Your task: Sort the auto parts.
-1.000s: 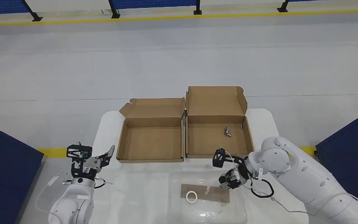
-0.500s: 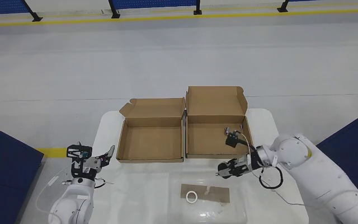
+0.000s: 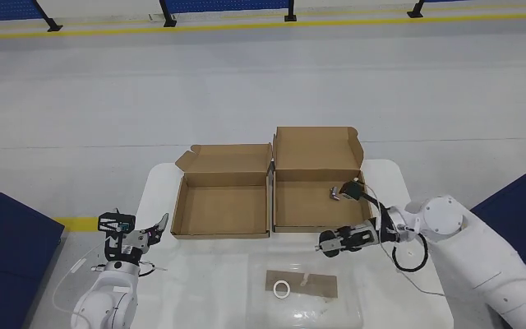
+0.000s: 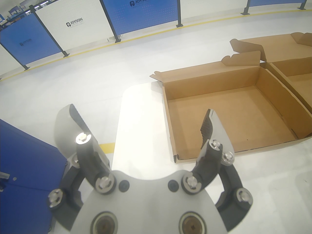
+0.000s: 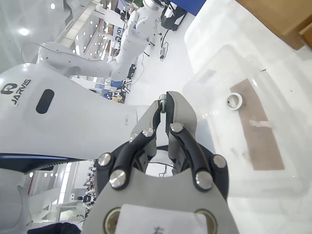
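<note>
My right gripper (image 5: 162, 103) is shut on a small metal bolt (image 5: 162, 101). In the top view the right gripper (image 3: 324, 245) hovers just in front of the right cardboard box (image 3: 283, 215), over the far edge of a clear plastic bin (image 3: 349, 317). A white ring (image 3: 282, 289) lies in that bin on a cardboard strip (image 3: 316, 285); the white ring (image 5: 234, 101) also shows in the right wrist view. A small metal part (image 3: 335, 193) rests inside the right box. My left gripper (image 4: 140, 120) stands open at the table's left edge, near the left cardboard box (image 4: 265, 79).
Both boxes sit side by side at the back of the white table (image 3: 160, 185) with lids folded open; the left box (image 3: 181, 206) holds nothing. Bare tabletop lies between my left gripper (image 3: 144, 234) and the bin.
My right arm swung outward to the right and its gripper rose from the bin toward the front wall of the right box. The left arm has not moved.
</note>
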